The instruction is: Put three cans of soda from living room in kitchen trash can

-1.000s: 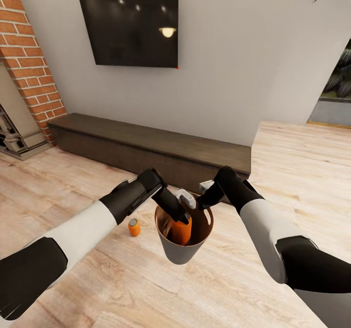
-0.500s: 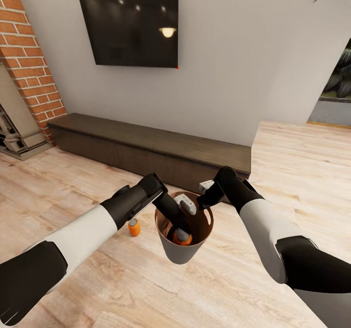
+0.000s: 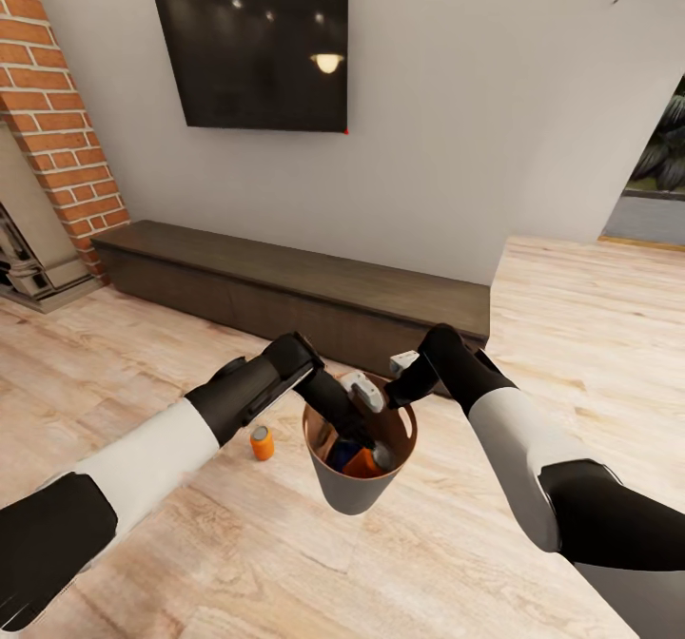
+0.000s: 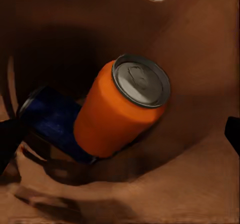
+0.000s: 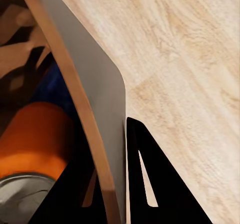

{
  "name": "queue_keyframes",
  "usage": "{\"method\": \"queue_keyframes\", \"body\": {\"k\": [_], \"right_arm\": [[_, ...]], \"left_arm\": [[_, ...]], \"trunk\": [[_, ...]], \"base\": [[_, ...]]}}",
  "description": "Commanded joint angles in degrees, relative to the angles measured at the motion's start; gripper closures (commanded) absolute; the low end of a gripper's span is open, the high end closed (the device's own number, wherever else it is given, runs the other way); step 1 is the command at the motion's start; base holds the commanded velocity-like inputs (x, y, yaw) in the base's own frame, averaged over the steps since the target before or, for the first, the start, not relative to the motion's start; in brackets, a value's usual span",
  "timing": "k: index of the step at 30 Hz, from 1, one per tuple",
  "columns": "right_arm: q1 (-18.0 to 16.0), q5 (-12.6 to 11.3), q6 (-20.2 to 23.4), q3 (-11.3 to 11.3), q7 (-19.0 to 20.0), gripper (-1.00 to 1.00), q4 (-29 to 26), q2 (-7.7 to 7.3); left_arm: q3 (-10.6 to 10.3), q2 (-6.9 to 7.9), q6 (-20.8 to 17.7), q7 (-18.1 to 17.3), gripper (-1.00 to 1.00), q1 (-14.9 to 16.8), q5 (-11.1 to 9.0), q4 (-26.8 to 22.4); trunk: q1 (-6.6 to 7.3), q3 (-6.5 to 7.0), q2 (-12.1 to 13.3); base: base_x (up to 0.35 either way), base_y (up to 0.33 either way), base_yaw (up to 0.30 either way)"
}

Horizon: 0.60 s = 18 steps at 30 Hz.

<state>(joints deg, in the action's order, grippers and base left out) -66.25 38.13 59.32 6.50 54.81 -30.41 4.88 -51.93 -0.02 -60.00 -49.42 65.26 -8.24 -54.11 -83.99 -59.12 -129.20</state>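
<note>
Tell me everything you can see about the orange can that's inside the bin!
The orange can is a small shiny drink can with a grey metal top and a pull tab. It lies tilted on its side in the bottom of the brown-lined bin, its top pointing up toward the rim. It leans on a dark blue can-like thing beneath it and rests against the bin's inner wall. No gripper holds it.

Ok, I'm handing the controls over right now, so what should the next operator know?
Left gripper: open inside the trash can, nothing held.
Right gripper: shut on the trash can's rim, holding it above the floor.
One soda can lies tilted in the bin on a blue object; another stands on the floor beside it.
Left: collect the remaining can, carry the bin to the kitchen.
</note>
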Motion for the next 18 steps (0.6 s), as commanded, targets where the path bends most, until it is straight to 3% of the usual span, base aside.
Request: {"method": "queue_keyframes", "body": {"k": [1,3,4,5,6,7,8,10,11,12,13,14,15,16,18], "right_arm": [[-0.02,-1.30,0.68,-0.16,0.36,1.00,0.00,-0.01],[-0.02,-1.30,0.68,-0.16,0.34,1.00,0.00,-0.02],[-0.02,-1.30,0.68,-0.17,0.34,1.00,0.02,-0.05],[-0.02,-1.30,0.68,-0.17,0.36,1.00,0.05,-0.12],[-0.02,-1.32,0.68,-0.17,0.37,1.00,0.06,-0.21],[-0.02,-1.34,0.68,-0.17,0.38,1.00,0.07,-0.26],[-0.02,-1.34,0.68,-0.17,0.38,1.00,0.08,-0.34],[-0.02,-1.33,0.68,-0.17,0.38,1.00,0.08,-0.43],[-0.02,-1.33,0.68,-0.17,0.39,1.00,0.08,-0.48],[-0.02,-1.33,0.68,-0.17,0.39,1.00,0.08,-0.50],[-0.02,-1.35,0.68,-0.17,0.39,1.00,0.09,-0.65],[-0.02,-1.36,0.68,-0.17,0.39,1.00,0.09,-0.91],[-0.02,-1.39,0.68,-0.17,0.39,1.00,0.07,-1.05],[0.00,-1.42,0.68,-0.17,0.39,1.00,0.04,-1.38],[0.02,-1.44,0.68,-0.20,0.39,1.00,0.03,-1.89]], "left_arm": [[0.27,2.47,0.00,-1.13,-1.00,-0.02,-0.18,-3.20],[0.98,5.71,0.00,-3.10,-1.00,0.00,-0.25,-7.14],[2.62,9.28,0.00,-5.59,-1.00,0.00,-0.30,-11.08],[6.96,14.30,0.00,-9.52,-1.00,-0.02,-0.38,-15.90],[10.69,17.27,0.00,-12.28,-1.00,-0.03,-0.41,-18.44],[12.62,18.63,0.00,-13.73,-1.00,-0.07,-0.42,-19.50],[16.44,21.10,0.00,-16.61,-1.00,-0.40,-0.41,-21.26],[20.03,23.04,0.00,-19.14,-1.00,-0.97,-0.38,-22.58],[23.47,24.46,0.00,-21.02,-1.00,-1.48,-0.31,-23.57],[25.17,25.00,0.00,-21.70,-1.00,-1.66,-0.27,-24.00],[30.11,26.18,0.00,-23.02,-1.00,-2.19,-0.12,-24.93],[33.64,26.65,0.00,-23.30,-1.00,-3.04,-0.01,-25.14],[35.60,26.81,0.00,-23.28,-1.00,-3.70,0.06,-25.16],[39.76,26.94,0.00,-22.60,-1.00,-5.58,0.17,-25.12],[43.82,26.91,0.36,-20.56,-1.00,-8.17,0.36,-25.07]], "trunk": [[0.00,0.01,0.00],[0.00,0.01,0.00],[0.00,0.01,0.00],[0.00,0.01,0.00],[0.00,0.01,0.00],[0.00,0.01,0.00],[0.00,0.01,0.00],[0.00,0.01,0.00],[0.00,0.01,0.00],[0.00,0.01,0.00],[0.00,0.01,0.00],[0.00,0.01,0.00],[0.00,0.01,0.00],[0.00,0.01,0.00],[0.00,0.01,0.00]], "base": [[0.000,0.000,0.000],[0.000,0.000,0.000],[0.000,0.000,0.000],[0.000,0.000,0.000],[0.000,0.000,0.000],[0.000,0.000,0.000],[0.000,0.000,0.000],[0.000,0.000,0.000],[0.000,0.000,0.000],[0.000,0.000,0.000],[0.000,0.000,0.000],[0.000,0.000,0.000],[0.000,0.000,0.000],[0.000,0.000,0.000],[0.000,0.000,0.000]]}}
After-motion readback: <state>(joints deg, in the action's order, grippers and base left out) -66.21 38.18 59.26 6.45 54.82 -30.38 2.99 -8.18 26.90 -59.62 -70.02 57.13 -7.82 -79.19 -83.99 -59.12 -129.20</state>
